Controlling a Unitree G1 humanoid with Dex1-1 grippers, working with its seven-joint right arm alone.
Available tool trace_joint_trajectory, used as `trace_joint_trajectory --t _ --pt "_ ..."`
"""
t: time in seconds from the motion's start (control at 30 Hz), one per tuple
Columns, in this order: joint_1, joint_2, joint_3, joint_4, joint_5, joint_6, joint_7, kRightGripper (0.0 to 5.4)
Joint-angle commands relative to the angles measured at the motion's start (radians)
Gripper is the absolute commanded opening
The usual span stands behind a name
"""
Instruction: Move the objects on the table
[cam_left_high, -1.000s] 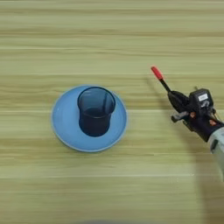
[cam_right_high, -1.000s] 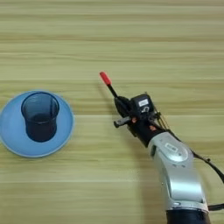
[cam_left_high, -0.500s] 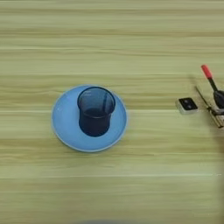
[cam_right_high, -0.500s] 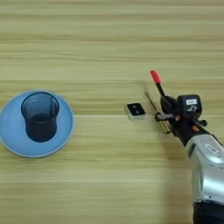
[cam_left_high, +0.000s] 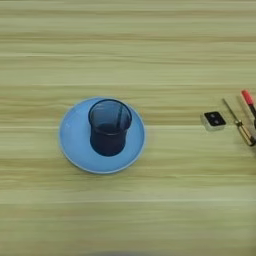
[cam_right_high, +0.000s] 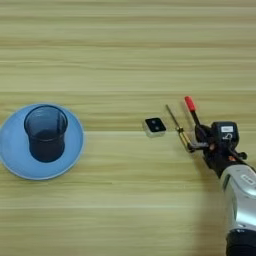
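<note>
A round light-blue plate (cam_left_high: 72, 150) lies left of the table's middle, and a dark mesh cup (cam_left_high: 110, 126) stands upright on it. A small black square block (cam_right_high: 155, 126) rests alone on the wood to the right. Just right of the block, my right gripper (cam_right_high: 198, 138) is shut on a thin black tool (cam_right_high: 194, 116), whose red tip (cam_right_high: 189, 103) points away from me. A thin brass-coloured rod (cam_right_high: 178, 129) runs alongside the tool on its left. The silver forearm (cam_right_high: 242, 200) comes in from the bottom right.
The light wooden table (cam_left_high: 125, 45) fills both views, with plank grain running left to right. Bare wood stretches between the plate and the block, and across the far and near strips.
The gripper has carried the tool rightward and a little nearer. The black block, unseen a second ago, now lies bare on the table. Plate and cup have not moved.
</note>
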Motion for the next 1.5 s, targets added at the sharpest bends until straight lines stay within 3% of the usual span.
trace_joint_trajectory --t 0.03,0.33,0.8,1.17,1.5 --pt "-0.072 -0.063 -0.001 0.029 -0.01 -0.065 -0.013 0.44" --pt "-0.1 -0.076 0.005 0.133 -0.011 -0.112 -0.012 0.44" --pt "-0.109 -0.075 0.029 0.172 -0.007 -0.139 -0.012 0.44" --pt "-0.103 -0.073 0.034 0.135 -0.003 -0.133 -0.018 1.74" --pt "-0.051 -0.05 0.046 -0.049 0.003 -0.093 -0.029 2.96"
